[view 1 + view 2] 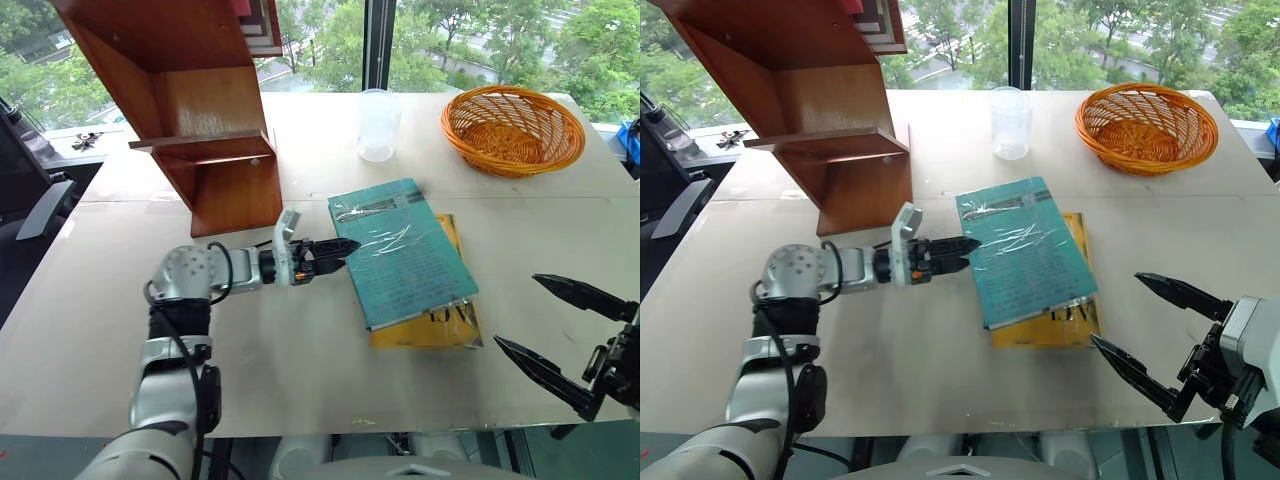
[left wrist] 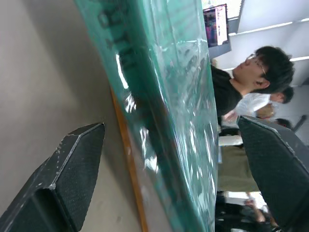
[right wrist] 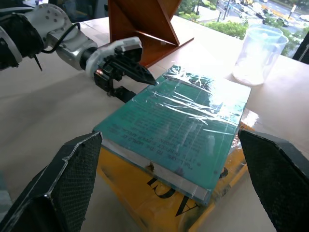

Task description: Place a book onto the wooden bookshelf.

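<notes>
The glossy, plastic-wrapped teal book (image 1: 402,250) is lying flat atop a yellow paperback (image 1: 440,325), just beside the polished reddish-brown wooden bookshelf (image 1: 205,120). The left gripper (image 3: 137,79) is straddling the book's edge, fingers apart. The right gripper (image 1: 560,335) is hanging wide open, apart from the book.

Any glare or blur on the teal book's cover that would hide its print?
Left eye view: white glare streaks cross the book, but the pale print reads as lines. Right wrist view: streaks on the plastic wrap, print visible. Left wrist view: cover seen at a steep angle, close and soft, with bright reflections; print unreadable.
</notes>
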